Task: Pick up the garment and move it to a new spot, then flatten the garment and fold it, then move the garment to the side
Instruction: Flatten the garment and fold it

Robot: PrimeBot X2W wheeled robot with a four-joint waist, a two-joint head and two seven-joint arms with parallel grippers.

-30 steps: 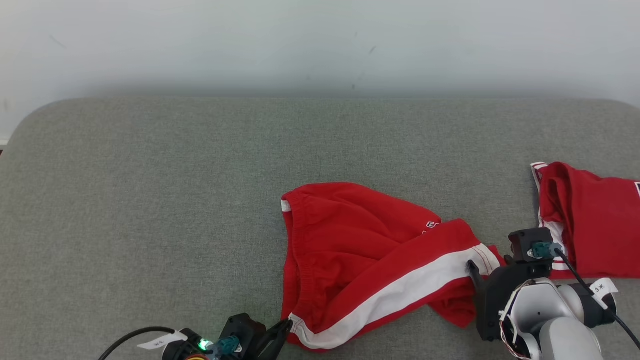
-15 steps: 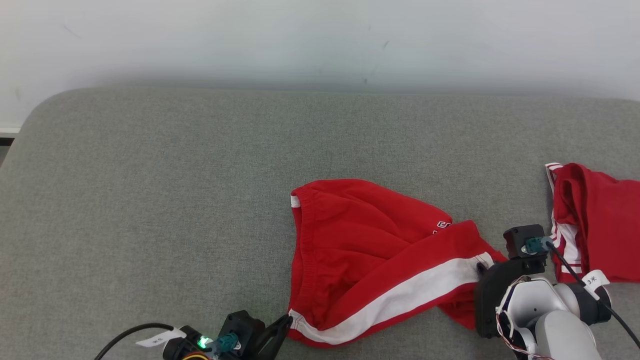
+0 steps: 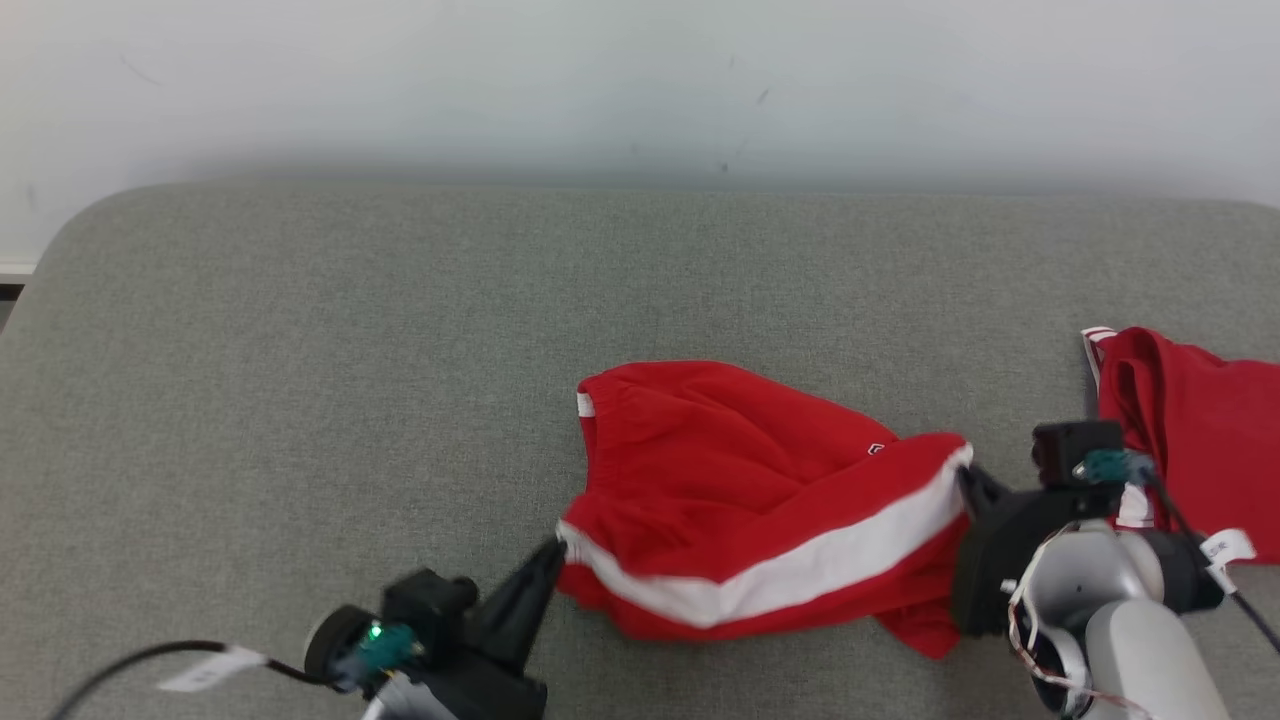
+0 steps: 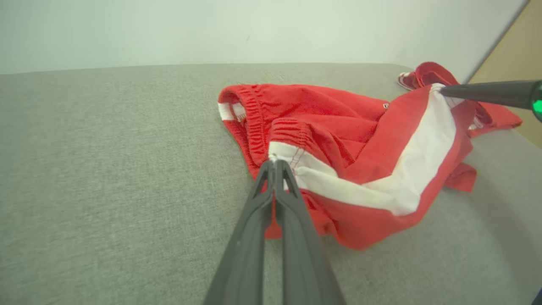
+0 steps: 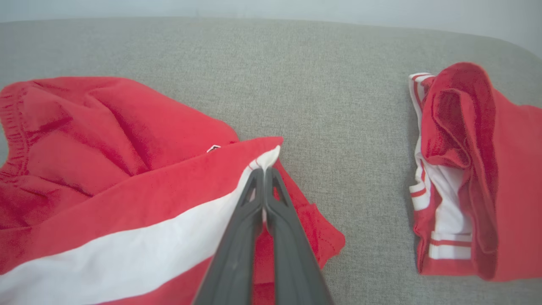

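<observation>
Scene: Red shorts (image 3: 740,480) with a white side stripe lie right of centre on the grey table (image 3: 300,350). One edge is strung between your two claws.
Neighbour: A second red garment (image 3: 1200,440) sits apart from the shorts at the table's right end, just beyond your right arm.
Left claw (image 3: 555,548): Clamped on the waistband corner, where the stripe begins.
Right claw (image 3: 965,475): Pinched tight on the hem end of the same stripe.
Step in hand: By the look of it, the pickup before the carry to a new spot.
Doing it well: Raise both claws together and level. Keep the stripe taut but not strained, or a thin pinch may slip. Let the hanging cloth clear the table before you travel, and steer away from the second garment so it is not dragged along.
Changed in the last second: Your right claw stood wide open at the hem and is now closed on it. Your left claw has come up from the bottom edge of the head view. The striped edge has lifted at its ends and sags in the middle, and the head camera has shifted a little.
</observation>
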